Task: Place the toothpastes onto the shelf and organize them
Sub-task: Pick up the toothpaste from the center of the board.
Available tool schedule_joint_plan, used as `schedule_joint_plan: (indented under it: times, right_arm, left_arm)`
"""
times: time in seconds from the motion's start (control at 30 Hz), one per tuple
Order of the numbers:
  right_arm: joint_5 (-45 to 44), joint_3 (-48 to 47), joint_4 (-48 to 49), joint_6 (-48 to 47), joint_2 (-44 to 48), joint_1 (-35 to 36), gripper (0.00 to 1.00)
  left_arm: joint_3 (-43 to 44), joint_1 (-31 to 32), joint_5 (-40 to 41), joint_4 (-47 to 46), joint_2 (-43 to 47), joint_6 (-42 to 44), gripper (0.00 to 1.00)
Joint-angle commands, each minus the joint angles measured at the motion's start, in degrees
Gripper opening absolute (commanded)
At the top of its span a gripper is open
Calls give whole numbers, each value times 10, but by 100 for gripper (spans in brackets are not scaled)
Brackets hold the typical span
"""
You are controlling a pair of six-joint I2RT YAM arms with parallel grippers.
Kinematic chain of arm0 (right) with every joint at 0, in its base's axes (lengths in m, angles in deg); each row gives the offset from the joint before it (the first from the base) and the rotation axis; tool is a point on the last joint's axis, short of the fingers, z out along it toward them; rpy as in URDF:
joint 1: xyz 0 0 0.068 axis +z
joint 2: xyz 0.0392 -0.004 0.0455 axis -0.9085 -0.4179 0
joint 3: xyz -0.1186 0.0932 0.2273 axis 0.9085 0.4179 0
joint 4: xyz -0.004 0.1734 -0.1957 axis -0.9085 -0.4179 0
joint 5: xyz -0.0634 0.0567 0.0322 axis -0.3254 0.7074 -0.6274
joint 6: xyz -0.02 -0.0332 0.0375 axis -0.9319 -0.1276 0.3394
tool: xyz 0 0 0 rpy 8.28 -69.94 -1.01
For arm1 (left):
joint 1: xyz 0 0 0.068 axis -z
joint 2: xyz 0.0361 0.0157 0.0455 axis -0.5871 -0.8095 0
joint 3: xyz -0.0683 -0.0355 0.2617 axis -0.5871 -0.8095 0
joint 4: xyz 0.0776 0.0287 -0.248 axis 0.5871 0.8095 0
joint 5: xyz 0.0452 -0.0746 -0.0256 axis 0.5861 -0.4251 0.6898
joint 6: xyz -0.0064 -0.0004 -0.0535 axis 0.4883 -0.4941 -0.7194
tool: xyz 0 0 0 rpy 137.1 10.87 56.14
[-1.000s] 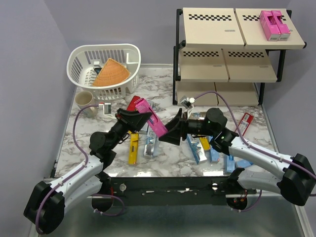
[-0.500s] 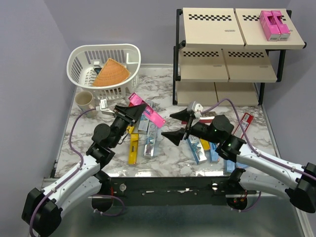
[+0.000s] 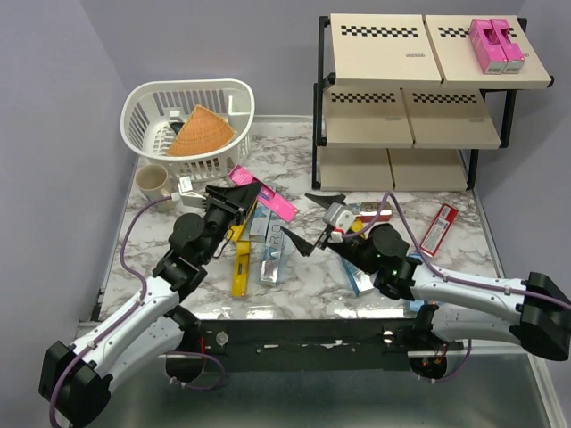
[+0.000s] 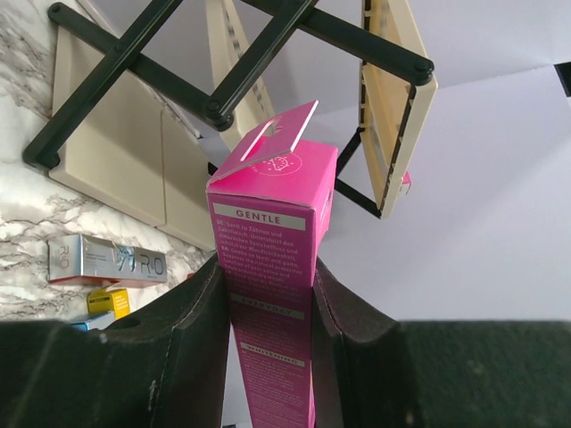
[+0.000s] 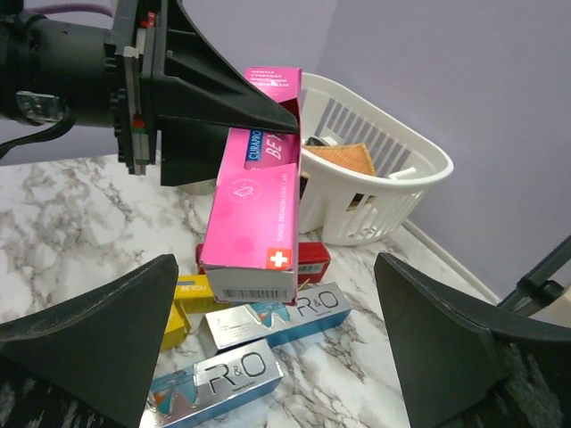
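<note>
Now left pincer (image 3: 248,193) tight around pink carton (image 4: 272,223), long axis toward shelf (image 3: 375,45); right pincer (image 3: 299,218) apart.

Your right gripper (image 3: 312,221) is off the pink toothpaste carton (image 3: 278,205) it met a second ago: jaws spread wide, moved toward the back. Your left gripper (image 3: 248,191) alone carries it, shifted back toward the white basket (image 3: 187,84).

A white basket (image 3: 143,125) sits beside a cup (image 3: 152,181).
</note>
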Motion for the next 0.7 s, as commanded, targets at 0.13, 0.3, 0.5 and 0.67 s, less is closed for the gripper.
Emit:
schedule_joint_plan:
  times: [0.13,0.3,0.5,0.67]
  right_arm:
    - [-46,-23,51,-37,-41,13,88]
    - [-40,-31,47,-34,-51,18,72]
    - [-36,-44,37,-31,-60,23,54]
    - [-47,-53,13,-16,-52,24,39]
  left_arm:
    - [11,6,21,-12,-1,-12,16]
    - [9,7,21,-15,-1,-9,16]
    - [6,7,28,-14,0,-2,17]
    - [6,7,38,-5,14,18,37]
